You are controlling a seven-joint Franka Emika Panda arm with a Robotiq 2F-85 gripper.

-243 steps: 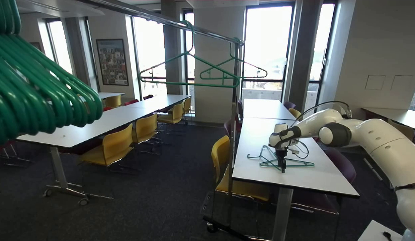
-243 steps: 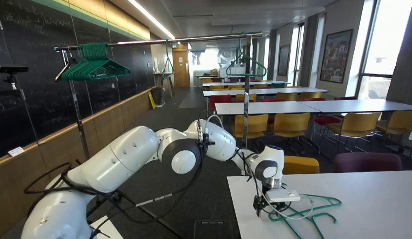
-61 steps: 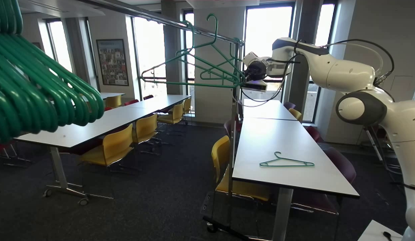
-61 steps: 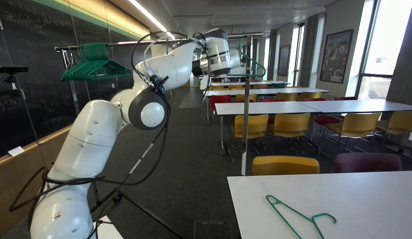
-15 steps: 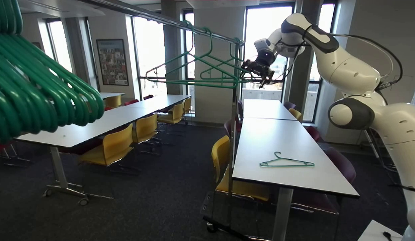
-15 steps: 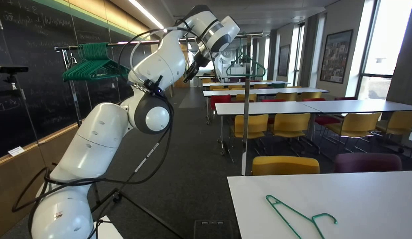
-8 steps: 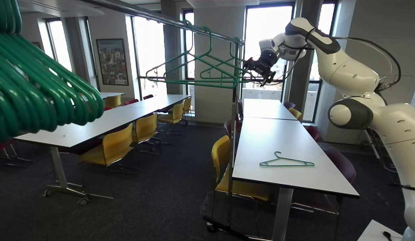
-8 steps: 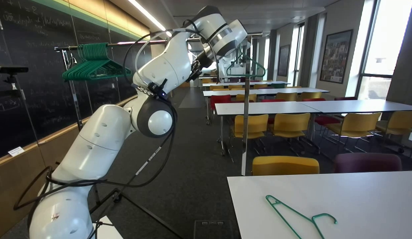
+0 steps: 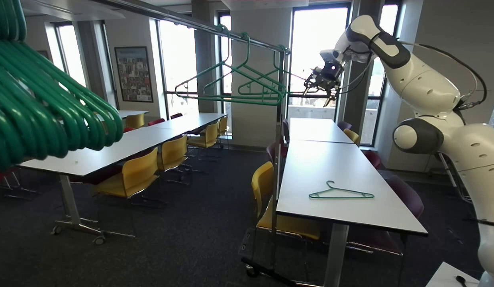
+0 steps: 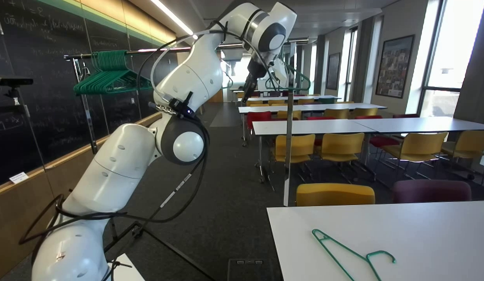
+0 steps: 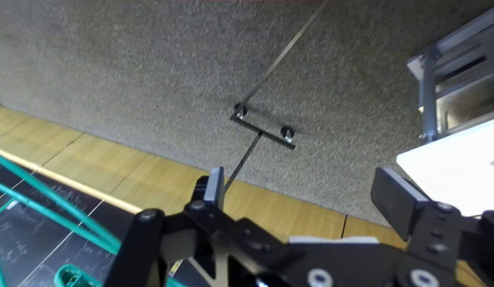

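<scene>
Going left to right in an exterior view, I am seeing a bunch of green hangers, overlapping too much for me to count, then three more hangers hanging apart from that bunch on one metal rail, one upright pole standing under the rail's right end, and one loose hanger lying on the worktop. Just right of the pole I am holding out my pincer, released, its two jaws standing wide apart. It is overlapping a corner of the hanger nearest the pole, and I am not making out from there whether they are touching; in the wrist view, green bars are crossing the lower left, outside the jaws, while carpet and wooden panelling are filling the gap. Down at the worktop, the left edge is running beside a yellow chair and the right edge beside a purple chair; the loose hanger is lying inside both edges, with white worktop stretching away behind it. The three on the rail are looking slim and triangular, their hooks curling over the metal and their bottom bars running nearly level. The loose one is lying flat, its curved hook pointing toward the worktop's far end.
</scene>
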